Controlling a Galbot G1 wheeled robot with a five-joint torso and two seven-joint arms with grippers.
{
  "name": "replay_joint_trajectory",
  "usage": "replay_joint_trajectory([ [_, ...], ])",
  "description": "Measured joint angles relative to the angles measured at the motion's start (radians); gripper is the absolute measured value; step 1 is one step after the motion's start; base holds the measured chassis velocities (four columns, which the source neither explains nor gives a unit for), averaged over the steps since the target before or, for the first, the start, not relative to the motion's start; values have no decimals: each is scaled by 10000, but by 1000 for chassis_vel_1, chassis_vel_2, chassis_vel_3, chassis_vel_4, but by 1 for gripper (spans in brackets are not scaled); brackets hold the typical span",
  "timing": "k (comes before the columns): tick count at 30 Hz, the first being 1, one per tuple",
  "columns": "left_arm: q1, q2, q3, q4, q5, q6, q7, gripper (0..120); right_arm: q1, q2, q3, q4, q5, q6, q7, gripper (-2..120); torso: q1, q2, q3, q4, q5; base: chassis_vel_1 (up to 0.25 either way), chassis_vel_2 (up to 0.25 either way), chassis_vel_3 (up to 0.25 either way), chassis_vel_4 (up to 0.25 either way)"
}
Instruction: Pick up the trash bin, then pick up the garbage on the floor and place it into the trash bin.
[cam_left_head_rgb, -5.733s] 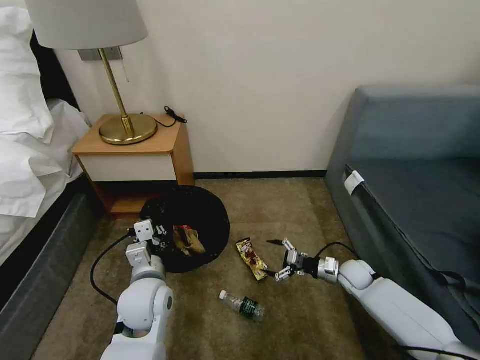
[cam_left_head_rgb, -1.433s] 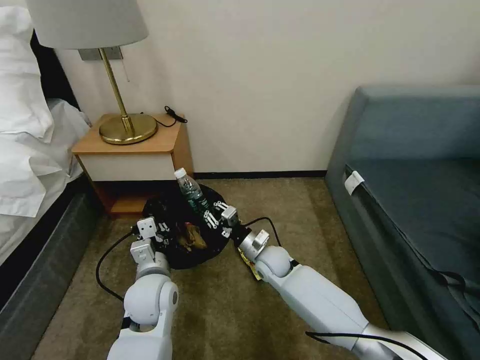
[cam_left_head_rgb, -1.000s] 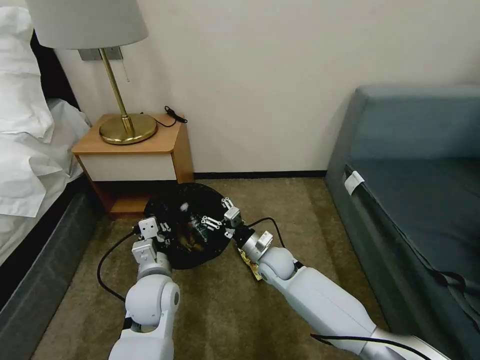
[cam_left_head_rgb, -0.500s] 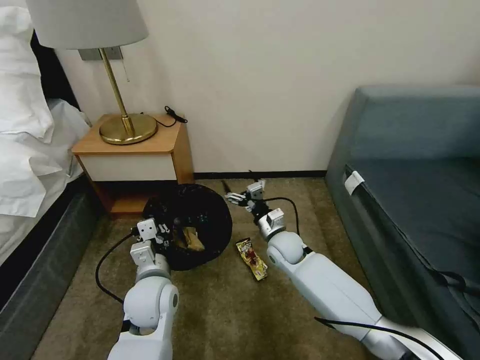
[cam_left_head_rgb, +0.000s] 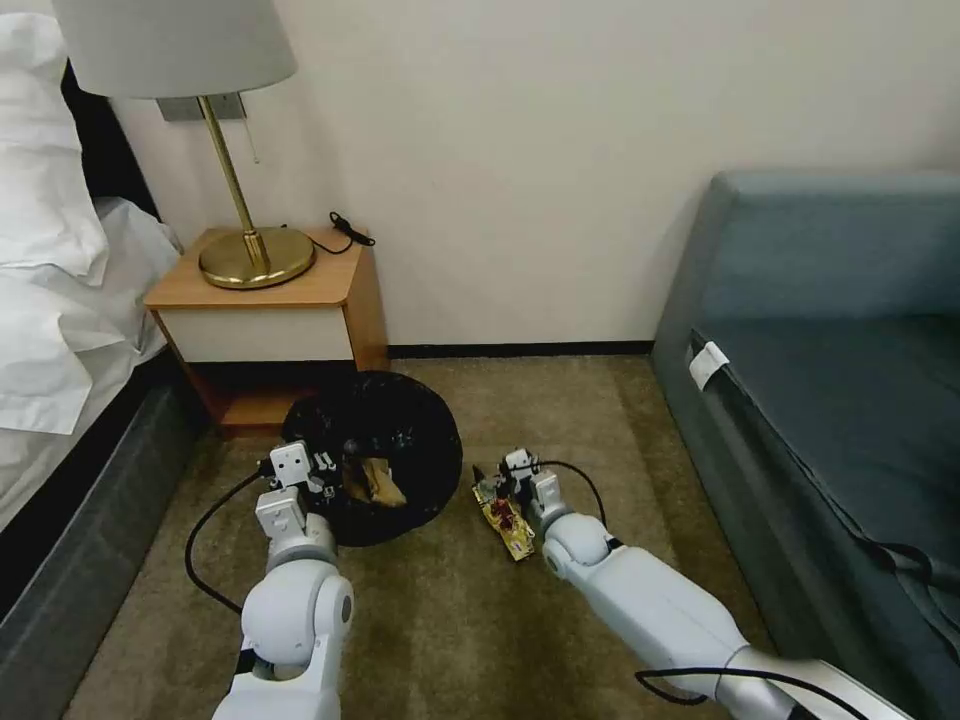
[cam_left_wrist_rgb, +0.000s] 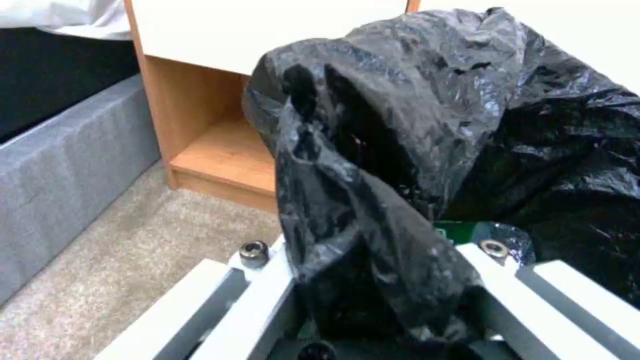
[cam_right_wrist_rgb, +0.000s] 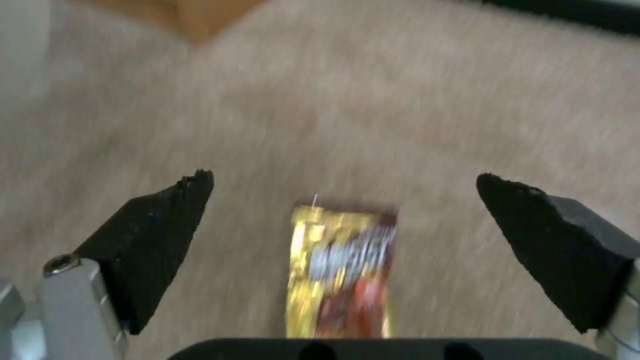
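Observation:
The trash bin (cam_left_head_rgb: 400, 430), wrapped in a crinkly black bag, sits tilted on the carpet in front of the nightstand. My left gripper (cam_left_head_rgb: 303, 472) is shut on its near rim, and the black bag (cam_left_wrist_rgb: 400, 150) bunches between the left gripper's (cam_left_wrist_rgb: 383, 290) fingers. A crumpled brown paper bag (cam_left_head_rgb: 373, 480) lies inside the bin. The brown-yellow snack wrapper (cam_left_head_rgb: 506, 522) lies on the floor just right of the bin. My right gripper (cam_left_head_rgb: 503, 478) hangs open right over its far end. The wrapper (cam_right_wrist_rgb: 341, 270) lies between the two black fingertips (cam_right_wrist_rgb: 160, 240) of my right gripper (cam_right_wrist_rgb: 345, 182).
A wooden nightstand (cam_left_head_rgb: 270, 310) with a brass lamp (cam_left_head_rgb: 250, 255) stands behind the bin against the wall. The bed (cam_left_head_rgb: 60, 330) runs along the left and a grey-blue sofa (cam_left_head_rgb: 830, 400) along the right. Open carpet (cam_left_head_rgb: 450, 620) lies in front.
My right gripper carried the bottle over the bin, let it drop in, swung toward the wall and has now come down open over the snack wrapper. The left gripper kept its hold.

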Motion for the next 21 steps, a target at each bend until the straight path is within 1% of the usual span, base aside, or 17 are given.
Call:
replay_joint_trajectory([
  [1, 5, -35, 18, 1, 27, -8, 0, 4, -32, 1, 2, -11, 30, -269, -65, 100, 0, 0, 0, 0, 1, 0, 0, 0, 0],
  [2, 5, -35, 18, 1, 27, -8, 0, 4, -32, 1, 2, -11, 30, -269, -65, 100, 0, 0, 0, 0, 1, 0, 0, 0, 0],
  [4, 58, -82, 79, 6, 100, -28, 0, 4, -52, -26, 43, -64, 98, -952, -170, 100, 0, 0, 0, 0, 1, 0, 0, 0, 0],
  [5, 58, -82, 79, 6, 100, -28, 0, 4, -52, -26, 43, -64, 98, -952, -170, 100, 0, 0, 0, 0, 1, 0, 0, 0, 0],
  [7, 90, -97, 64, 7, 120, -59, 0, 4, -47, -132, 87, -12, 226, -1517, -301, 100, 1, 0, 0, -1, 0, 0, 0, 0, 0],
  [8, 90, -97, 64, 7, 120, -59, 0, 4, -47, -132, 87, -12, 226, -1517, -301, 100, 1, 0, 0, -1, 0, 0, 0, 0, 0],
  [10, 127, -100, 29, 8, 125, -74, -3, 4, -11, -187, 148, 55, 347, -2088, -426, 100, 0, 0, 0, 0, 0, 0, 0, 0, 0],
  [11, 127, -100, 29, 8, 125, -74, -3, 4, -11, -187, 148, 55, 347, -2088, -426, 100, 0, 0, 0, 0, 0, 0, 0, 0, 0],
  [12, 137, -108, 22, 7, 131, -74, -5, 4, 24, -189, 179, 48, 398, -2343, -503, 100, 0, 0, 0, 0, 0, 0, 0, 0, 0],
  [16, 145, -113, 21, -6, 151, -76, -10, 4, 74, -171, 249, -33, 425, -2627, -903, 100, 0, 0, 0, 0, 0, 0, 0, 0, 0],
  [19, 153, -115, 17, -10, 158, -77, -11, 4, 78, -137, 261, -129, 369, -2658, -1096, 100, 0, 0, 0, 0, 0, 0, 0, 0, 0],
  [21, 199, -115, 17, -29, 169, -81, -17, 4, 87, -56, 308, -423, 186, -2649, -1426, 100, 0, 0, 0, 0, 1, 0, 0, 0, 0],
])
